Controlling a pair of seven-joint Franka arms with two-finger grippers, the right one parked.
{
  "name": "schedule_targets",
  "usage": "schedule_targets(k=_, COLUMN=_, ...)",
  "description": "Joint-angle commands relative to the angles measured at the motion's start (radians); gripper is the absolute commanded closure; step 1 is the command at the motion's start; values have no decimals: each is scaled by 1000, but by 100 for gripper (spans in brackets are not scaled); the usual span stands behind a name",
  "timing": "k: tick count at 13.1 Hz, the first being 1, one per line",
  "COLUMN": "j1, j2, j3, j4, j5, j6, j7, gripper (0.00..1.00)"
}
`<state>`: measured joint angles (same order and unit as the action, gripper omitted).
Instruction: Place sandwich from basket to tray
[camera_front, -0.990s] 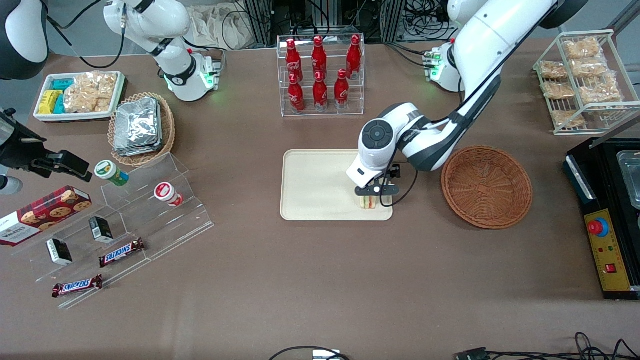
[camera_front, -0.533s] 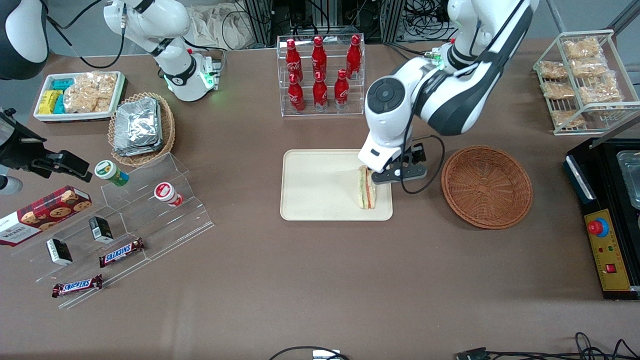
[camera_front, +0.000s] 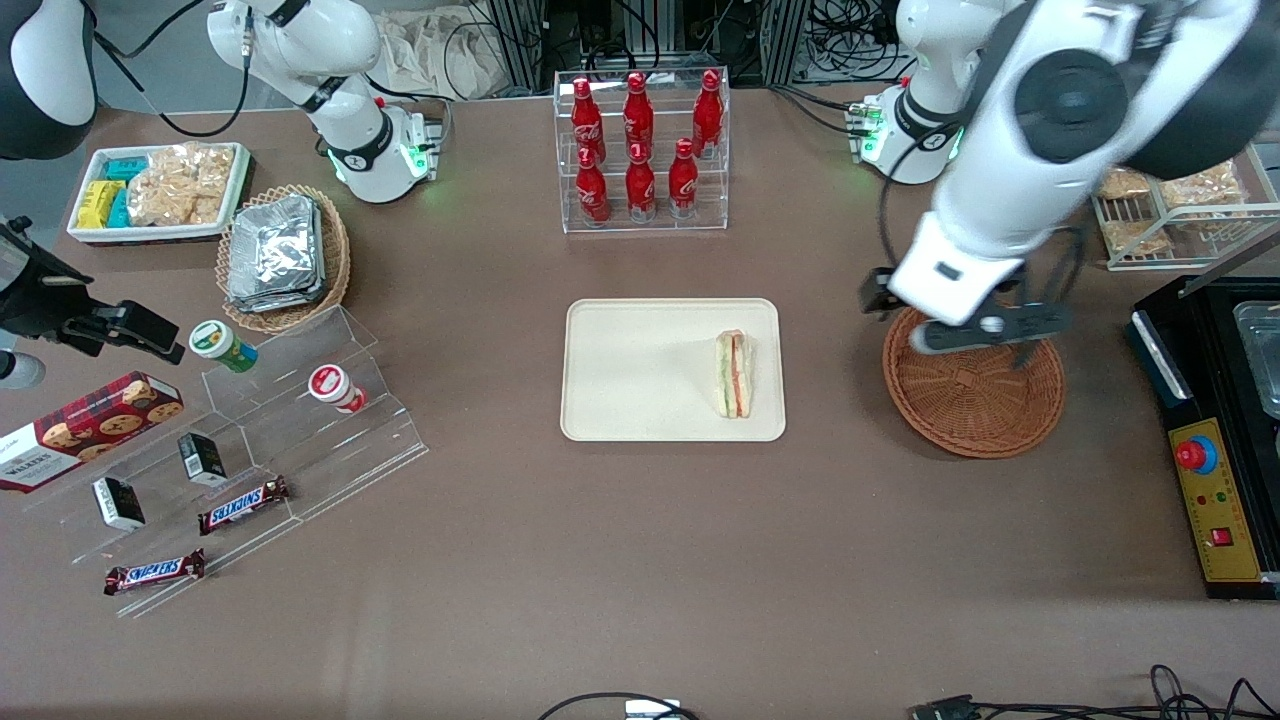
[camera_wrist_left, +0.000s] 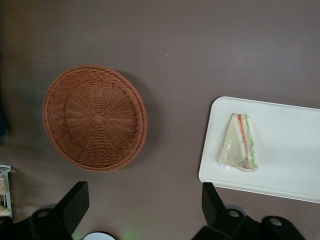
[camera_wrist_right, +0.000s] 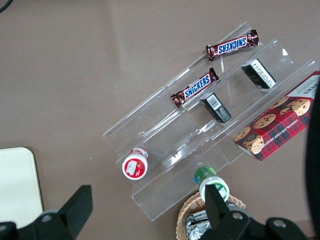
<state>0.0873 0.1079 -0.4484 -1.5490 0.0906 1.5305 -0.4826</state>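
1. I see a brown surface (camera_front: 640, 540) carrying a rack of red cola bottles (camera_front: 640, 150).
2. The sandwich (camera_front: 735, 373) lies flat on the cream tray (camera_front: 620, 400), near its edge toward the wicker basket (camera_front: 975, 400).
3. My end effector (camera_front: 975, 335) hangs above the basket, fingers (camera_wrist_left: 75, 202) spread apart, gripping nothing.

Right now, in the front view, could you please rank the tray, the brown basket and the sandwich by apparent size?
1. Tray, largest.
2. Basket, somewhat smaller.
3. Sandwich, smallest by far, lying on the tray.
The hand hovers open above the basket, hiding part of its rim.
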Motion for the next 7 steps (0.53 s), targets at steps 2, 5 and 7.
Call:
schedule_targets(k=2, j1=-154, j2=-170, j3=348, j4=-175, j5=-83, j6=80, j7=250, gripper=0)
schedule_targets(k=5, j1=-167, j2=-194, j3=424, j4=-177, j5=-97, j6=88, j7=309, gripper=0)
schedule_targets(k=7, j1=-167, j2=-189, j3=430, j4=-161, j5=-79, j6=83, j7=311, gripper=0)
